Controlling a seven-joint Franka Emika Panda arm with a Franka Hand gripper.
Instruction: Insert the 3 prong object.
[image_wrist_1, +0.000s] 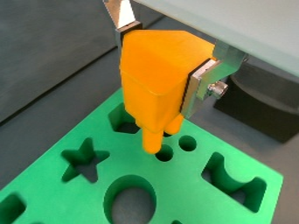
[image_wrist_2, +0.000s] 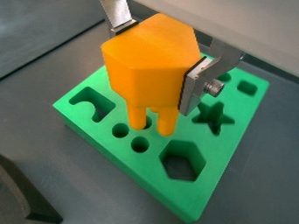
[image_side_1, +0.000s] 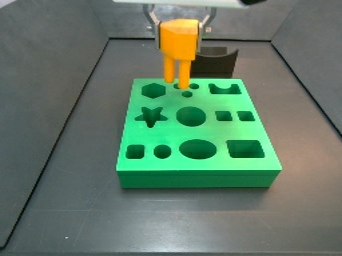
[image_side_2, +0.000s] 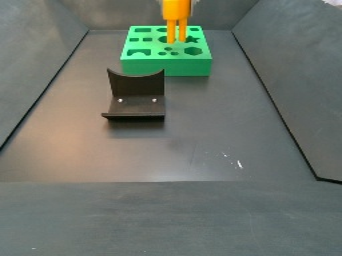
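Gripper (image_side_1: 179, 24) clamps the 3 prong object (image_side_1: 178, 50) by its orange body, prongs down. Object hangs over the green block (image_side_1: 197, 175), prong tips at its small holes (image_wrist_2: 142, 143). Dark curved block (image_side_2: 135, 96) lies apart, mid-table.
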